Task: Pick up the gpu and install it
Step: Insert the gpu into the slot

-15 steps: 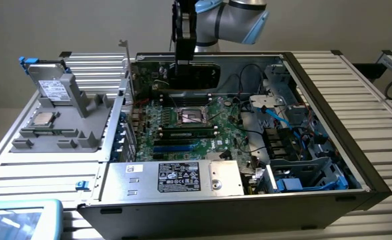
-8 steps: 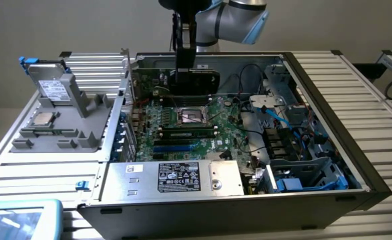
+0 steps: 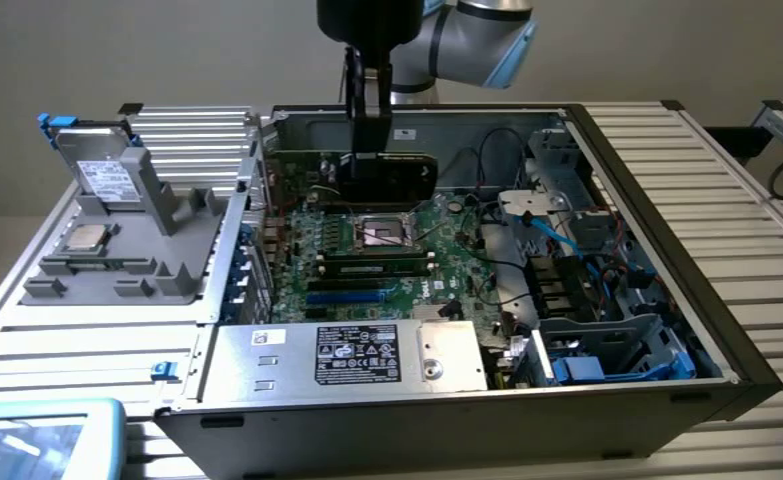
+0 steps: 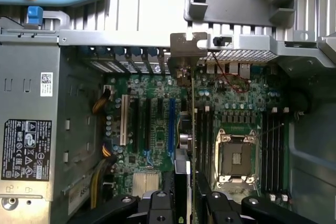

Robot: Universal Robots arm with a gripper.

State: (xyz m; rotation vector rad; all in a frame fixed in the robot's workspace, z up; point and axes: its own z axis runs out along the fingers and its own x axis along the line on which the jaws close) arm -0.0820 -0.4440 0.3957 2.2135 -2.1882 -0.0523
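The gpu (image 3: 388,178) is a small green card with a black cooler block, standing on edge inside the open computer case, over the green motherboard (image 3: 364,265). My gripper (image 3: 368,148) comes down from above and is shut on the card's upper edge. In the wrist view the gpu (image 4: 191,124) appears edge-on between my gripper's (image 4: 188,184) black fingers. Its silver bracket (image 4: 187,51) reaches the case's rear wall. The card lies between the blue slot (image 4: 171,121) and the processor socket (image 4: 234,156). Whether its lower edge touches a slot is hidden.
A silver power supply (image 3: 364,355) fills the case's near side, and a drive cage with cables (image 3: 605,330) its right side in the exterior view. A grey fixture (image 3: 124,230) with a silver processor chip (image 3: 87,237) sits left of the case. A blue pendant (image 3: 31,440) lies near left.
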